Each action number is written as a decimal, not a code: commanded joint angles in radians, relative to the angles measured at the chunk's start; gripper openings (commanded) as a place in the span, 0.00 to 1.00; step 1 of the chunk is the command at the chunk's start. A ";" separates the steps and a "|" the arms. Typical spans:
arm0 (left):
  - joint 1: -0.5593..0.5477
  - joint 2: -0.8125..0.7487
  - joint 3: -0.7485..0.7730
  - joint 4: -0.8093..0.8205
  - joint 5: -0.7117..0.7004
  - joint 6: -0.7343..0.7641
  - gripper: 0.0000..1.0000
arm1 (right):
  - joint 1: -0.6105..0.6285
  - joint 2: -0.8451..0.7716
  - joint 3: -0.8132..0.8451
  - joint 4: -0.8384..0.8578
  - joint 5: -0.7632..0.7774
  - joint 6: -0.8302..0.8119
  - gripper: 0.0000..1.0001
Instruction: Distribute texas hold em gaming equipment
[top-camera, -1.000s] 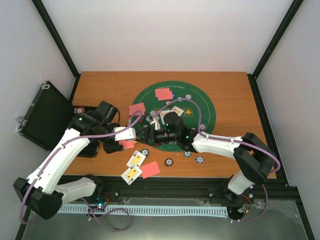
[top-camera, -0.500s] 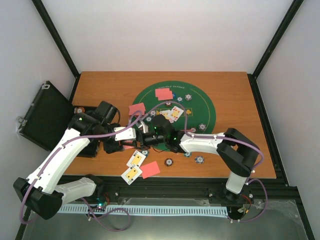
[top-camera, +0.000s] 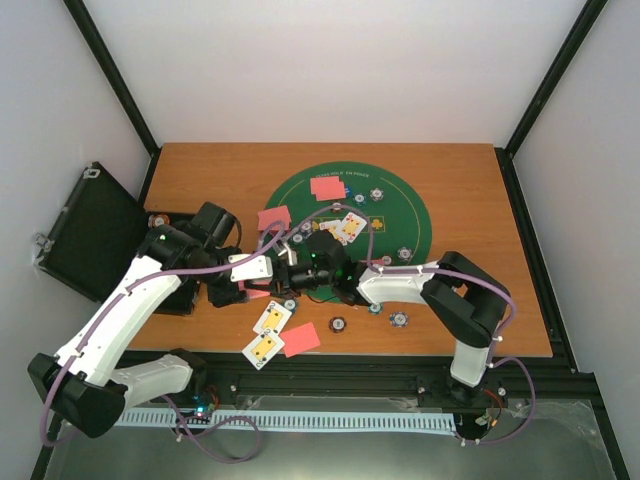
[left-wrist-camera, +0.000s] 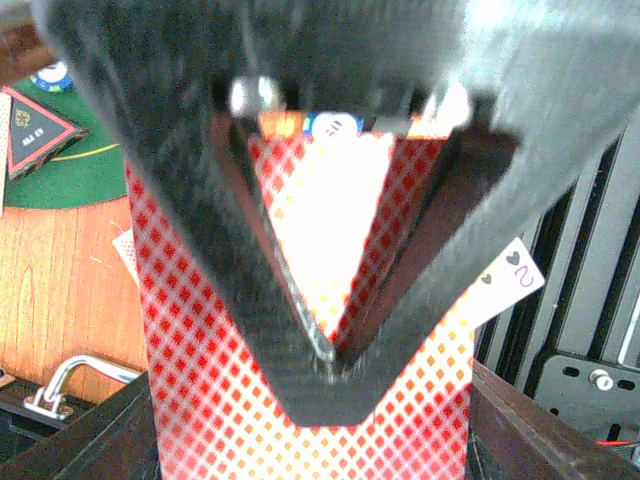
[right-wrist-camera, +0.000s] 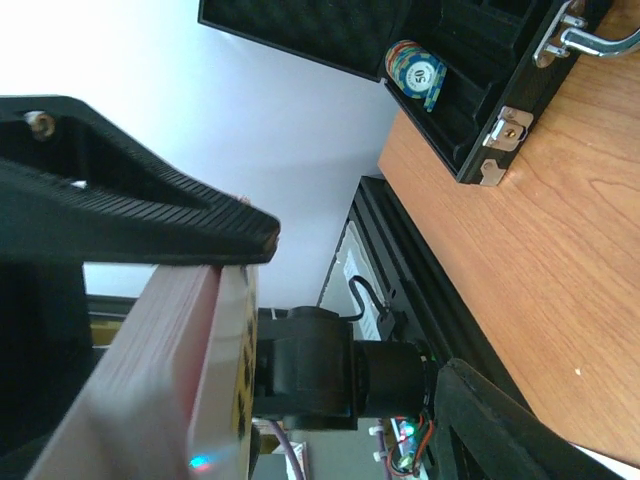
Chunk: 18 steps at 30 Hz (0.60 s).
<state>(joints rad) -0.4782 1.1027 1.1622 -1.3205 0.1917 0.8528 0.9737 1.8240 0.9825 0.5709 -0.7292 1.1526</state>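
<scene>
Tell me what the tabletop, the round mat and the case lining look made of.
Tabletop: wood or wood-look laminate, smooth orange-brown with visible grain. Round mat: likely felt or fabric, matte green with printed lines. Case lining: apparently foam, dull black and finely pitted; its latches look like shiny metal.

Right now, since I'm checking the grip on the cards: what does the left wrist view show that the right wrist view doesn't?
Only left wrist: the cards' red backs between the left fingers, the triangle marker, a two of spades. Only right wrist: a chip stack inside the case. Both: those cards, the wooden table, the case handle.
</scene>
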 joint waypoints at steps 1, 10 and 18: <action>-0.005 -0.011 0.027 -0.016 0.016 0.003 0.17 | -0.040 -0.033 -0.066 -0.066 0.010 -0.024 0.60; -0.005 -0.010 0.025 -0.014 0.012 0.002 0.17 | -0.047 -0.083 -0.057 -0.189 0.038 -0.082 0.54; -0.005 -0.024 -0.011 0.016 -0.004 0.009 0.17 | -0.046 -0.147 -0.065 -0.274 0.074 -0.113 0.28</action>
<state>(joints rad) -0.4782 1.1057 1.1530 -1.3201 0.1783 0.8528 0.9409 1.6978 0.9455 0.4225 -0.7116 1.0706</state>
